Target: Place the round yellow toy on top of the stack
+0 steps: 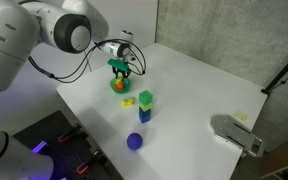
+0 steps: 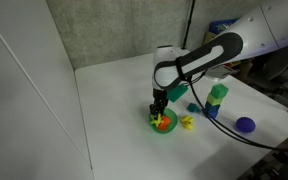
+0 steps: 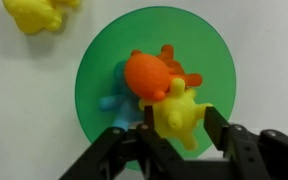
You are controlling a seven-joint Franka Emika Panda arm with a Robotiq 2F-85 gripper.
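The round yellow toy, spiky and ball-like, lies in a green bowl against a round orange toy and a blue piece. My gripper is open, one finger on each side of the yellow toy, the left finger against it and a narrow gap at the right finger. In both exterior views the gripper is down at the bowl. The stack, green blocks over blue, stands apart from the bowl.
A rounded irregular yellow piece lies between bowl and stack. A round purple-blue toy sits beyond the stack. A grey device rests near the table edge. A wall panel stands behind the table.
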